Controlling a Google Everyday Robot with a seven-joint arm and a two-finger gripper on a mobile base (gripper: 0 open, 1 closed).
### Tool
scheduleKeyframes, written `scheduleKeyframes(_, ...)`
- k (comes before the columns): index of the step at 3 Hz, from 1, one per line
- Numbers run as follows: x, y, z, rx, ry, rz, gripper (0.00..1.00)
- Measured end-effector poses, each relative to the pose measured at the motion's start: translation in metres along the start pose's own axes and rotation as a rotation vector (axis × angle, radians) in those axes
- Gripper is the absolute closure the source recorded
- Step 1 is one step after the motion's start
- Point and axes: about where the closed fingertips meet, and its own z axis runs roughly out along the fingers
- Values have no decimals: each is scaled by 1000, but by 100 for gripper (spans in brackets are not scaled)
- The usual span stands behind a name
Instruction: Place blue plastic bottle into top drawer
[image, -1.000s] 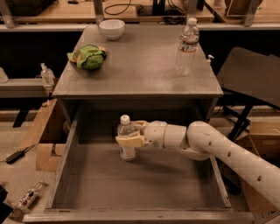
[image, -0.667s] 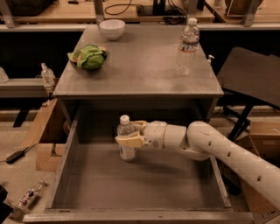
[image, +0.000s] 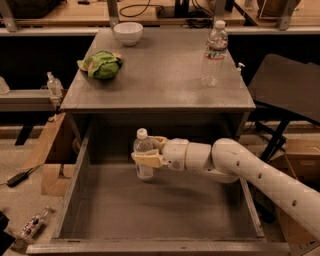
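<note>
— Setting the bottle down cleanly is what we care about at this step. Our gripper (image: 151, 152) extends in from the right, inside the open top drawer (image: 160, 210). Its tan fingers (image: 147, 160) are opening around the blue plastic bottle (image: 143, 146) at mid-body, below the white cap.

— Where in the drawer do we have the bottle?

— Upright, towards the back and a little left of centre, well apart from both side walls. We cannot tell whether its base touches the drawer floor or hangs just above it.

— So we shouldn't let go blindly.

— Agreed. We judge it best to go on spreading the fingers evenly and only as far as needed, so that neither pad drags the light bottle sideways.

— And how do we back out?

— Back along the arm's own line, to the right and upward, clear of the cap. A brush near the top could tip so tall and narrow a thing. The ribbed bottle (image: 214, 52) on the cabinet top (image: 160, 80) is no concern of ours.
</note>
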Motion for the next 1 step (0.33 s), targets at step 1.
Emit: scheduleKeyframes(1,0,1,2,-4,0,-1,6)
